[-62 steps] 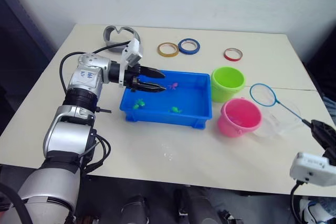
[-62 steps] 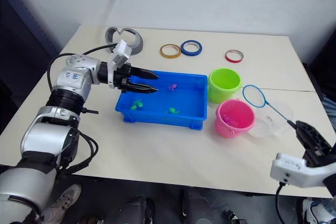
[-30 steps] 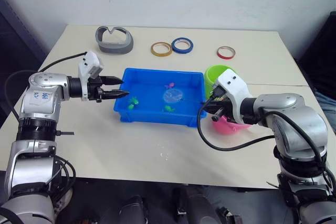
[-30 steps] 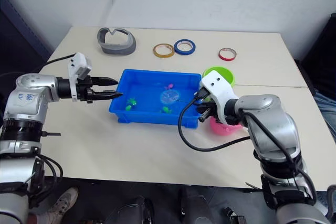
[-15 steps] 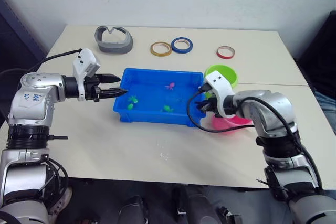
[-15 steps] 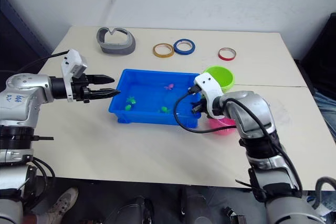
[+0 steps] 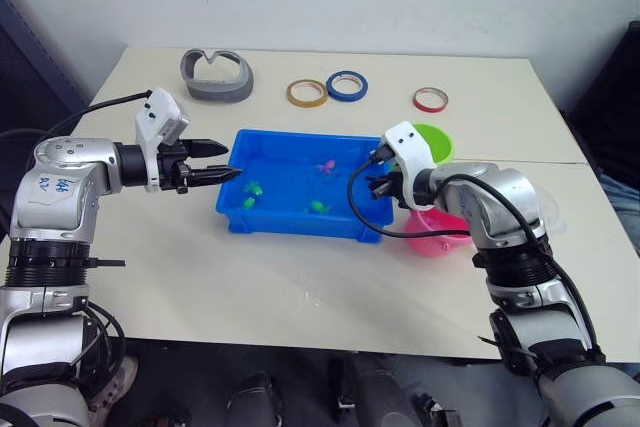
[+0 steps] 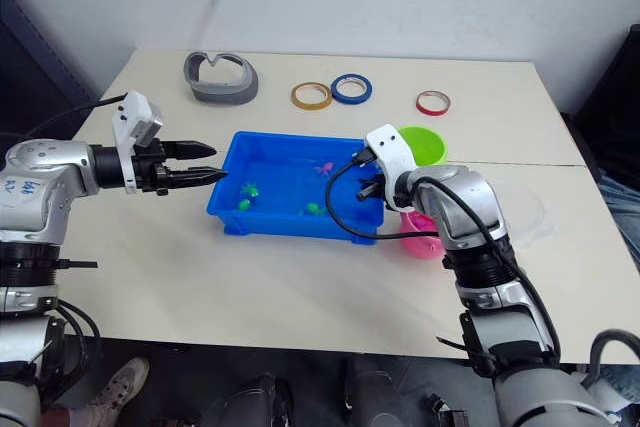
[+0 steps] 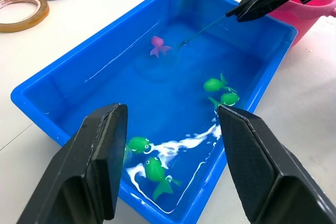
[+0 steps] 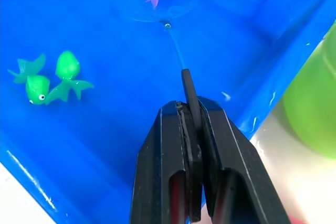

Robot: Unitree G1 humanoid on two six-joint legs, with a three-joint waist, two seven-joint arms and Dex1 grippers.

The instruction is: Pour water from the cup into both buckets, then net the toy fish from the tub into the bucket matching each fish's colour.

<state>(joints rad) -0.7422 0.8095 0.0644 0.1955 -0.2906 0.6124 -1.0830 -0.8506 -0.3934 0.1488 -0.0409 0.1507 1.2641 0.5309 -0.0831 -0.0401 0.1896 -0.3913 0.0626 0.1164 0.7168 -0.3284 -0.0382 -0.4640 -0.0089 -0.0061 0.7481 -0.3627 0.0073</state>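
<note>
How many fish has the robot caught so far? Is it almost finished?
Not nearly. In the tub one pink fish and four green fish are left. The right gripper holds the net by its stick, hoop dipped beside the pink fish. What the pink bucket and green bucket hold can't be seen.

arms: silver-grey metal segments showing black ribbed joints | wrists: white camera blocks sitting behind each black two-fingered tool, left tool (image 7: 222, 161), right tool (image 10: 190, 109) | cables: black, looping along both forearms | marking: blue lettering showing on the left upper arm
</note>
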